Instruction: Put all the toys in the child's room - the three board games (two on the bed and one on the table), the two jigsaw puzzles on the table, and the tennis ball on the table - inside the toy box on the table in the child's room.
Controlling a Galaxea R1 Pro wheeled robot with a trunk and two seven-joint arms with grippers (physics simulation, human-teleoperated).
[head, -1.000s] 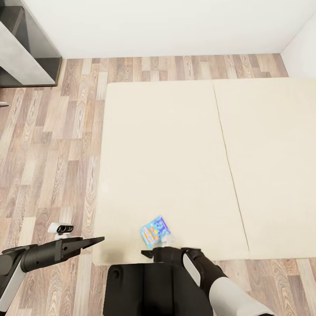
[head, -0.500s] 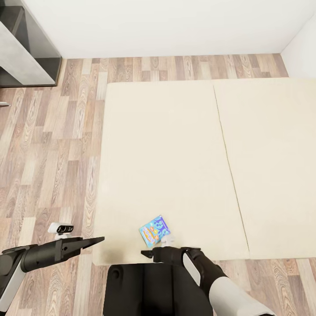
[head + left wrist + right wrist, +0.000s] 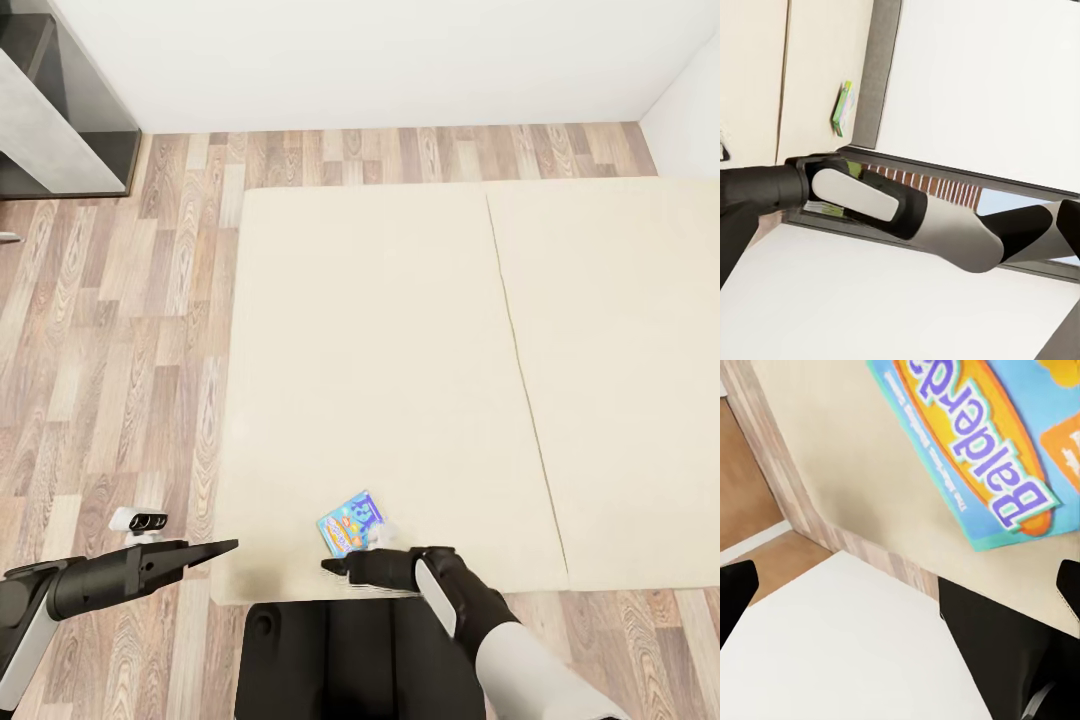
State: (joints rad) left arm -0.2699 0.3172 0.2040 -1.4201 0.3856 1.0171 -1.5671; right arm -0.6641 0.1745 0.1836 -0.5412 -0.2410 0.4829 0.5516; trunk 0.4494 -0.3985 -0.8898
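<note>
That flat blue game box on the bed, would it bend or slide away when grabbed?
The thin blue printed game box looks like stiff, light card. Lying flat on the cream mattress, it probably offers little edge and may skid. The right tool is beside it.

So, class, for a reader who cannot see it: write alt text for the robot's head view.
A small blue board game lies near the front edge of a wide cream bed, with the robot's right hand low beside it. The left hand hangs over the wood floor by the bed's left edge, and a dark grey shelf unit stands in the far left corner.
</note>
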